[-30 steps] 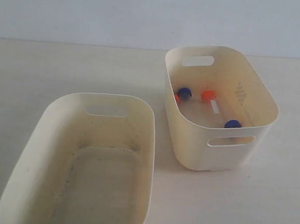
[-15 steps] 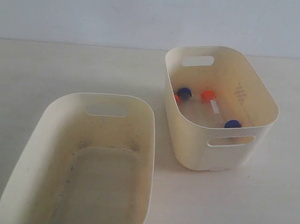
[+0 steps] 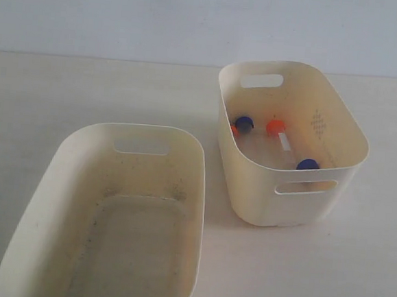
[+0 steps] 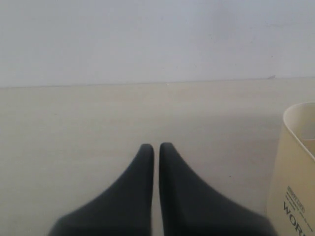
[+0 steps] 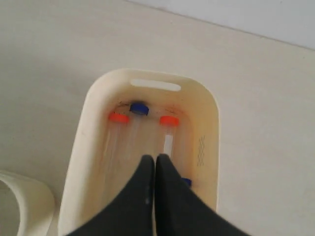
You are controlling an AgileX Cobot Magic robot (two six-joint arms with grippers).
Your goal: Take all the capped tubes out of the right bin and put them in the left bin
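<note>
The tall right bin [image 3: 338,125] stands at the right of the exterior view with the capped tubes on its floor. I see an orange cap [image 3: 276,126], a dark blue cap [image 3: 244,122] with another orange cap [image 3: 235,131] beside it, and a second blue cap [image 3: 308,165] by the near wall. The wide shallow left bin [image 3: 67,152] holds no tubes. Neither gripper shows in the exterior view. My right gripper [image 5: 155,158] is shut with nothing in it and hangs above the right bin [image 5: 88,118]. My left gripper [image 4: 153,146] is shut over bare table.
A cream bin's wall with a printed label [image 4: 295,196] sits at the edge of the left wrist view. A corner of the left bin [image 5: 24,196] shows in the right wrist view. A pale wall [image 3: 195,17] rises behind the table's far edge.
</note>
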